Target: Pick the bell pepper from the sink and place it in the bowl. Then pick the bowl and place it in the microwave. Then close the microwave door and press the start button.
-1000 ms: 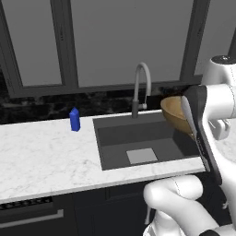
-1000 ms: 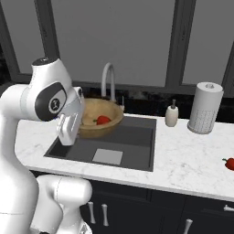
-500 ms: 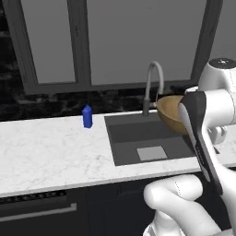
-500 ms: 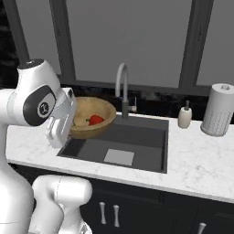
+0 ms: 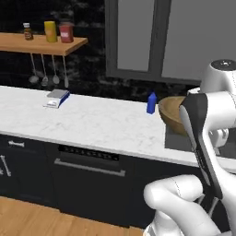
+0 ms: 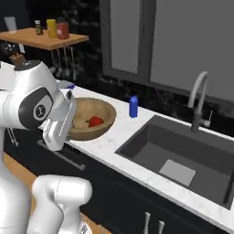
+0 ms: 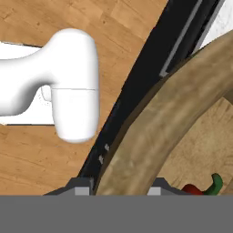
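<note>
My gripper [image 7: 119, 189] is shut on the rim of the tan wooden bowl [image 7: 154, 127], with one fingertip on each side of the wall. I hold the bowl [image 6: 93, 119] in the air over the front edge of the white counter, left of the sink [image 6: 183, 151]. The red bell pepper [image 6: 95, 121] lies inside the bowl, and its red skin and green stem [image 7: 216, 182] peek in at the hand view's lower right. In the left base view the bowl [image 5: 173, 115] juts out from behind my arm. The microwave and its door are out of view.
A blue bottle [image 5: 151, 103] [image 6: 133, 106] stands on the counter near the bowl. A wooden shelf [image 5: 44, 44] with jars and hanging utensils is at the far left. A small flat box [image 5: 56, 97] lies below it. The arched faucet [image 6: 197, 103] rises behind the sink.
The whole picture has shifted: the base has turned to the left, so the sink and faucet slide right and a shelf comes into view. The bowl stays in my grip.
</note>
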Robot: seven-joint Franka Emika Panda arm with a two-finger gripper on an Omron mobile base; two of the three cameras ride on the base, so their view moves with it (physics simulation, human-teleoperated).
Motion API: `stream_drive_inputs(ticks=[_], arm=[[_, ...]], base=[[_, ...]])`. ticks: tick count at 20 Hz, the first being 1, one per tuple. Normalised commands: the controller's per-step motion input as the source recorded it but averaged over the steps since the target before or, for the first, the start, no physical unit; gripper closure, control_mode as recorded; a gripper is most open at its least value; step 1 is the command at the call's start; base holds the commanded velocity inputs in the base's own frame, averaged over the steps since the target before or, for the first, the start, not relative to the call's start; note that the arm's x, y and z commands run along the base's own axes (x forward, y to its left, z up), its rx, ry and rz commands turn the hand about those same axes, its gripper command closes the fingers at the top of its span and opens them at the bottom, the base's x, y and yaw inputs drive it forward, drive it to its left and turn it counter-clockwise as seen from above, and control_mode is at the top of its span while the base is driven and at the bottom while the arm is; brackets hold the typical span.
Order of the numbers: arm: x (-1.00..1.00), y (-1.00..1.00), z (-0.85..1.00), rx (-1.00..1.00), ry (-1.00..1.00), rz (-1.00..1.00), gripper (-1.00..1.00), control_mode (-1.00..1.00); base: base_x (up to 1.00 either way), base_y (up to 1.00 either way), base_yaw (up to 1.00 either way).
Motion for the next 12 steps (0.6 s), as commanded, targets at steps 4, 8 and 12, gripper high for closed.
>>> stream_drive_inputs(ticks=[4,8,12], arm=[[0.0,0.0,0.0,0.0,0.0,0.0,1.0,1.0],[0.0,0.0,0.0,0.0,0.0,0.0,1.0,1.0],[0.0,0.0,0.0,0.0,0.0,0.0,1.0,1.0]], base=[[0.0,0.08,0.97],[0.0,0.0,0.98],[0.0,0.0,0.98]])
